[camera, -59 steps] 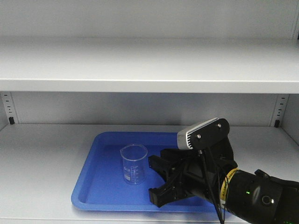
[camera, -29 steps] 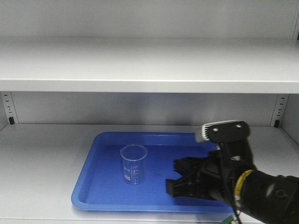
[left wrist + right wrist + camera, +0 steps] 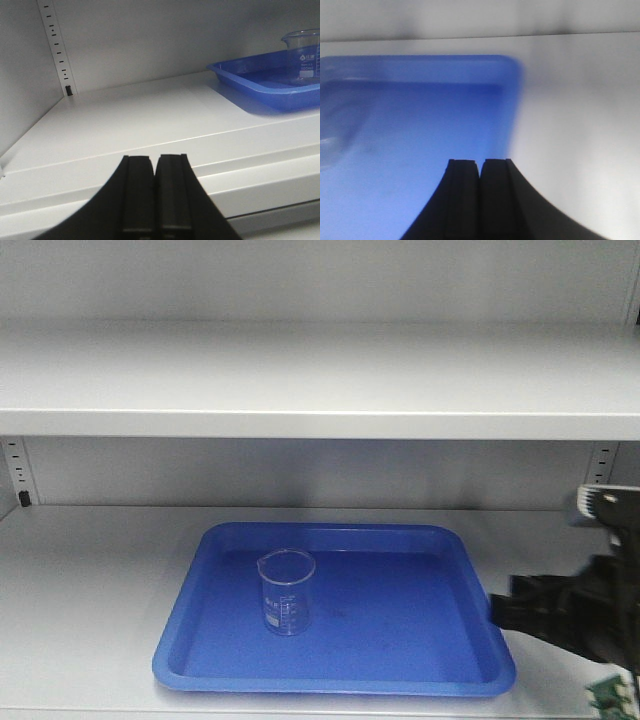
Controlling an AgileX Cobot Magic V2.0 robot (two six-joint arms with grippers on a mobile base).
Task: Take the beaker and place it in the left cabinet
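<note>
Beaker (image 3: 287, 592) upright in blue tray (image 3: 420, 660).
Right claw (image 3: 480, 197) pressed together, empty, at the tray's right rim; beaker well left of it. Left claw (image 3: 154, 192) also pressed together.

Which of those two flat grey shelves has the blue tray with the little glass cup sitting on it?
The lower shelf. The blue tray rests on it with the beaker upright inside; the upper shelf shows nothing.
</note>
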